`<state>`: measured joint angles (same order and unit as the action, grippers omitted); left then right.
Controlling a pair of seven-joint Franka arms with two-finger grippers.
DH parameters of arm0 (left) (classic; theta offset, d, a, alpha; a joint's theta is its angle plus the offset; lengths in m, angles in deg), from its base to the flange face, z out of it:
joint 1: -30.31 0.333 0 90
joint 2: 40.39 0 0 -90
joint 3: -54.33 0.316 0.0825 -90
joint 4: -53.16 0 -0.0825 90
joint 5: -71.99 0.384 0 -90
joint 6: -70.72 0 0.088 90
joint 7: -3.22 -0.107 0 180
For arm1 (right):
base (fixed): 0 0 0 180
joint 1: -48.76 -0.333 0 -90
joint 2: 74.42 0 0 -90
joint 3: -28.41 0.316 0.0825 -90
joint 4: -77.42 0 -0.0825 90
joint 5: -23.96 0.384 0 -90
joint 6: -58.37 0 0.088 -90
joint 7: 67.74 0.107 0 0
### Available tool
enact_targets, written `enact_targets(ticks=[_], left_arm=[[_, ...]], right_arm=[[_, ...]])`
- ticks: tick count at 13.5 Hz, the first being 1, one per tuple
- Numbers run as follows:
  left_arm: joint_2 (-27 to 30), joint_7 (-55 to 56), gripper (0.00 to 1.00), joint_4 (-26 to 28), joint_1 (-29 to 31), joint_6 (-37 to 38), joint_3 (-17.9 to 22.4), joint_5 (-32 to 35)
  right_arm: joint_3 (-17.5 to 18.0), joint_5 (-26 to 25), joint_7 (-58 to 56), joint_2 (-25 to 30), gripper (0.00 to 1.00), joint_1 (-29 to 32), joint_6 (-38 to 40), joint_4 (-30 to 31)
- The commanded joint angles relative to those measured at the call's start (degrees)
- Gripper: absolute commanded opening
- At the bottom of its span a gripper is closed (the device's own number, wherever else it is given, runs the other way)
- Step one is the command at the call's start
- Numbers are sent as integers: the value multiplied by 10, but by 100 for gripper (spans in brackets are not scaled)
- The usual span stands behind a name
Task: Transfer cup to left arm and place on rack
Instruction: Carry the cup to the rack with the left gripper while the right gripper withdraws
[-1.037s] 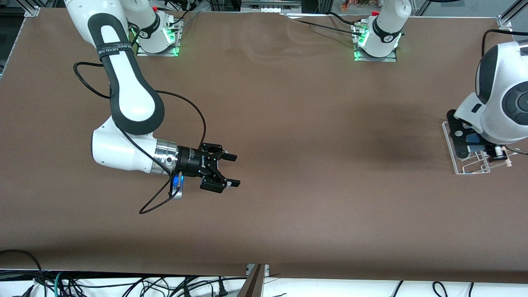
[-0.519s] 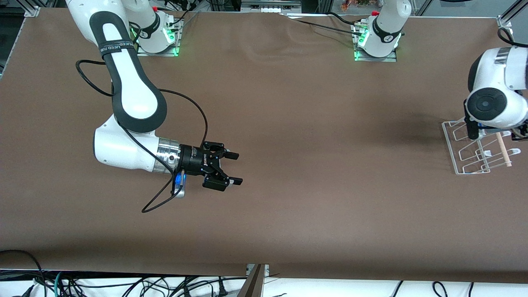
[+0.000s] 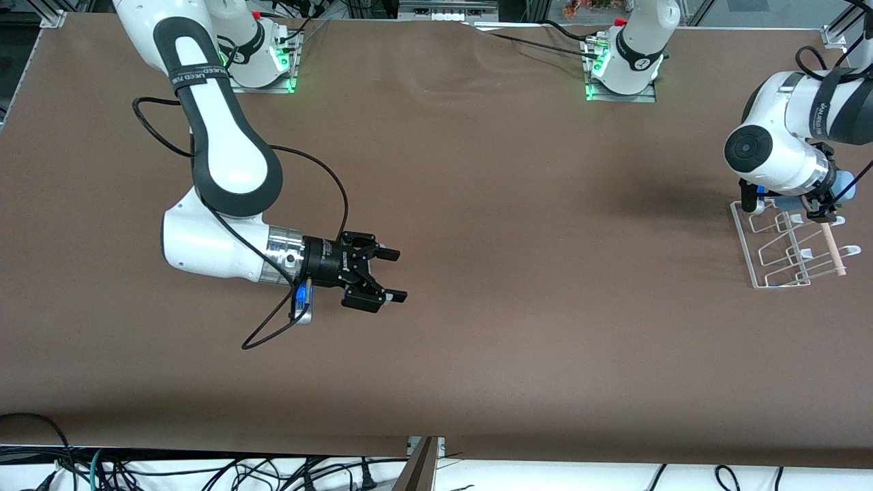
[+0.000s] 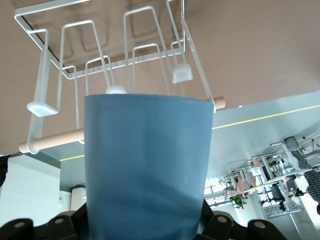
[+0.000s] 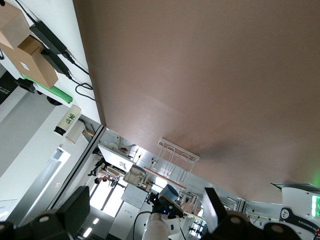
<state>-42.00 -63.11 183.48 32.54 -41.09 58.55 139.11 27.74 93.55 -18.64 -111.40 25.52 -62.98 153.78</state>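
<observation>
A: Objects? Materials, quick.

B: Smooth light-blue plastic cup (image 4: 146,165), plain, slightly tapered; small white wire rack (image 3: 784,254) of bent loops with a pale wooden rod (image 3: 832,247), on the matte brown counter (image 3: 518,225) at the left arm's end.

A: Arms?

B: Left gripper (image 3: 815,198) bent down over the rack's edge, jaws clamped on the cup, cup just above the loops; right gripper (image 3: 390,275) lying level above mid-counter, jaws spread wide, holding nothing, waiting.
</observation>
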Motion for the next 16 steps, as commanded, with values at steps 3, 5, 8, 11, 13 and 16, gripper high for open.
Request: enact_targets(ticks=[3, 5, 8, 11, 13, 16], left_arm=[[24, 11, 0, 53, 7, -81, 32, 80], [24, 52, 0, 75, 7, -87, 33, 121], [24, 102, 0, 104, 8, -106, 37, 165], [34, 125, 0, 126, 9, -117, 51, 194], [36, 125, 0, 131, 11, -122, 53, 195], [29, 140, 0, 137, 19, -147, 58, 224]], right_arm=[[6, -43, 3, 8, 100, -8, -10, 0], [5, -44, 1, 9, 100, -8, -10, 0], [5, -44, 1, 9, 100, -9, -10, 0], [5, -44, 4, 9, 100, -12, -15, -1], [5, -45, 4, 9, 100, -15, -25, -1], [5, -48, 1, 9, 100, -15, -23, 0]])
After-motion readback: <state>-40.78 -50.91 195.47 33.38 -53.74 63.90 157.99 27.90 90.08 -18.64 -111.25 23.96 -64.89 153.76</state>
